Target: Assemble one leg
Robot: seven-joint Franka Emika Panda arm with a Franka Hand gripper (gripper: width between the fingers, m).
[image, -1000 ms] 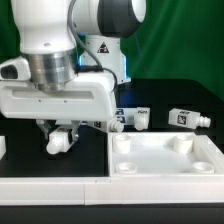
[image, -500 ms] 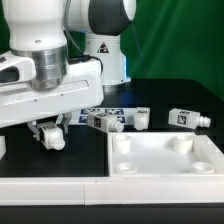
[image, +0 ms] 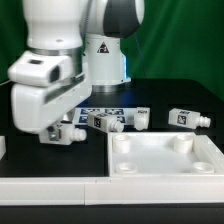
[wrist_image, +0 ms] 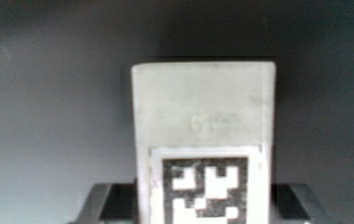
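At nine o'clock from the white panel (image: pixel 165 160), over the black tabletop (image: pixel 55 168), my gripper (image: pixel 62 134) pinches the leg (wrist_image: pixel 200 120) across its tagged body, leaving one end free, I judge, for seating in a corner socket (image: pixel 124 143)

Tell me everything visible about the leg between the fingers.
The leg is a stubby white block, plastic by its look, with a black-and-white square tag on the face toward the wrist camera. The dark fingers flank its tagged end and clamp it. In the exterior view it hangs low over the black table, to the exterior view's left of the white panel. Its narrower round end shows there, to the right of the fingers.
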